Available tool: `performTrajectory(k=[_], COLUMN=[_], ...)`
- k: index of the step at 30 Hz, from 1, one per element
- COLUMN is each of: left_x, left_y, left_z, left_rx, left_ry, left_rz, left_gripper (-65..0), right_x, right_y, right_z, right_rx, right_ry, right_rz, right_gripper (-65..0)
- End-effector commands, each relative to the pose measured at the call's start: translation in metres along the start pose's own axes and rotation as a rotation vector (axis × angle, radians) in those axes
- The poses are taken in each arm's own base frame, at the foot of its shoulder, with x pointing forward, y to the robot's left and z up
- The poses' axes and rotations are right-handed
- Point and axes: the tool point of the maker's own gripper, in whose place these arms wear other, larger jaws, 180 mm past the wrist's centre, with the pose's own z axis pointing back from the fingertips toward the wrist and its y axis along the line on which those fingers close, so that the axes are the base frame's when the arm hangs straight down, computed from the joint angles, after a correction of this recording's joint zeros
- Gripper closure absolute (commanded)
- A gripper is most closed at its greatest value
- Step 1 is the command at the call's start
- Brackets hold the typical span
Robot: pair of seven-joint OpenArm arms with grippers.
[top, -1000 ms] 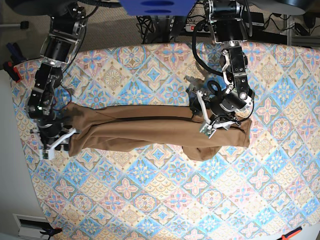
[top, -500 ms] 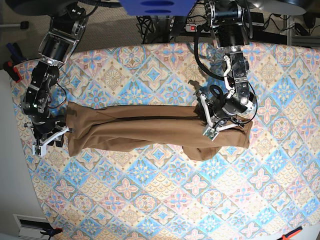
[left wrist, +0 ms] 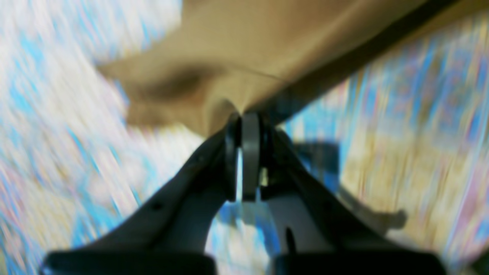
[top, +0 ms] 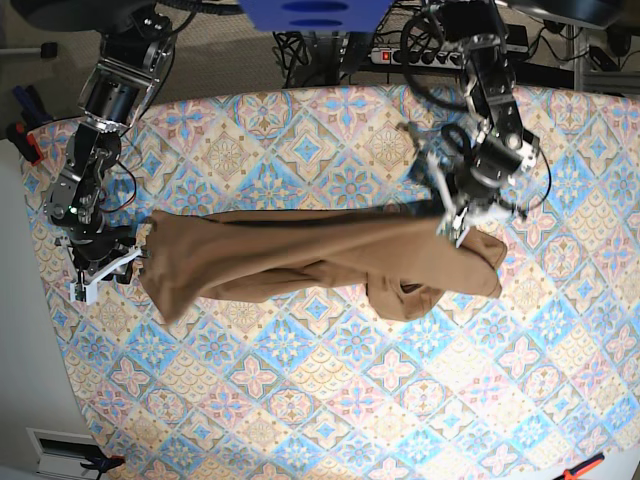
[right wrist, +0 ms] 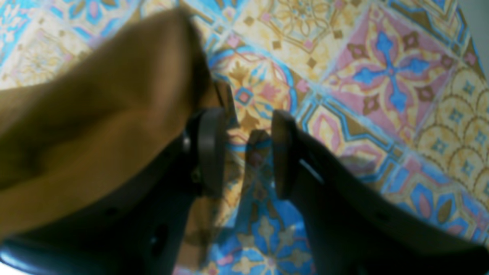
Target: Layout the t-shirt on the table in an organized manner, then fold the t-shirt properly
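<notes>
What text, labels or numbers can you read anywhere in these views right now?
None can be read.
The t-shirt shows plain tan fabric, no print or tag visible.
The table cloth carries only floral tile patterns.
The left pincer and right pincer bear no markings; both wrist views are blurred.

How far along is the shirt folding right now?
Done: the t-shirt lies as a long folded strip across the table. In hand: the left tool is shut on its edge, lifting it; the right tool stands open beside the other end. Left: folding the strip's ends into a compact stack.
</notes>
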Motion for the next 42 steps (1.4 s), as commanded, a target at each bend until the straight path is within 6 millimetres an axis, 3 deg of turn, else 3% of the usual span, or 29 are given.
performTrajectory(k=[1, 6, 10, 12, 14, 18, 22, 28, 29, 33, 35, 37, 42], left_x=[-0.003, -0.068, -0.091, -0.095, -0.097, -0.097, -0.097, -0.099, -0.099, -0.100, -0.099, -0.099, -0.098], left_y=[0.003, -0.011, -0.018, -0.019, -0.019, -0.021, -0.021, -0.022, -0.022, -0.023, -0.023, -0.023, -0.022], left_z=[0.004, 0.016, 0.025, 0.024, 0.022, 0.021, 0.021, 0.021, 0.021, 0.022, 0.021, 0.021, 0.021], left_rx=[0.009, -0.032, -0.058, -0.061, -0.065, -0.070, -0.071, -0.072, -0.072, -0.074, -0.074, -0.074, -0.072], left_ry=[-0.006, 0.101, 0.129, 0.140, 0.144, 0.142, 0.143, 0.147, 0.147, 0.149, 0.149, 0.149, 0.147], left_rz=[-0.009, -0.037, -0.061, -0.060, -0.056, -0.053, -0.052, -0.050, -0.050, -0.050, -0.048, -0.048, -0.049], left_gripper=[0.0, 0.0, 0.0, 0.0, 0.0, 0.0, 0.0, 0.0, 0.0, 0.0, 0.0, 0.0, 0.0], right_x=[0.025, 0.024, 0.031, 0.047, 0.035, 0.032, 0.019, -0.016, -0.014, 0.028, 0.042, 0.044, 0.019], right_y=[-0.005, -0.005, 0.001, 0.018, 0.037, 0.058, 0.088, 0.106, 0.112, 0.149, 0.156, 0.155, 0.149], right_z=[0.005, 0.005, 0.009, 0.021, 0.035, 0.052, 0.044, 0.026, 0.023, 0.009, 0.004, -0.002, -0.017], right_rx=[-0.008, -0.008, 0.005, 0.062, 0.141, 0.188, 0.257, 0.315, 0.328, 0.400, 0.413, 0.410, 0.408], right_ry=[-0.069, -0.068, -0.092, -0.159, -0.172, -0.191, -0.139, -0.027, -0.024, -0.078, -0.091, -0.079, -0.002], right_rz=[0.008, 0.008, 0.009, 0.026, 0.060, 0.109, 0.158, 0.171, 0.180, 0.243, 0.255, 0.244, 0.212], right_gripper=[-19.6, -19.6, -19.5, -19.4, -19.5, -19.6, -19.6, -19.7, -19.7, -19.7, -19.7, -19.7, -19.7])
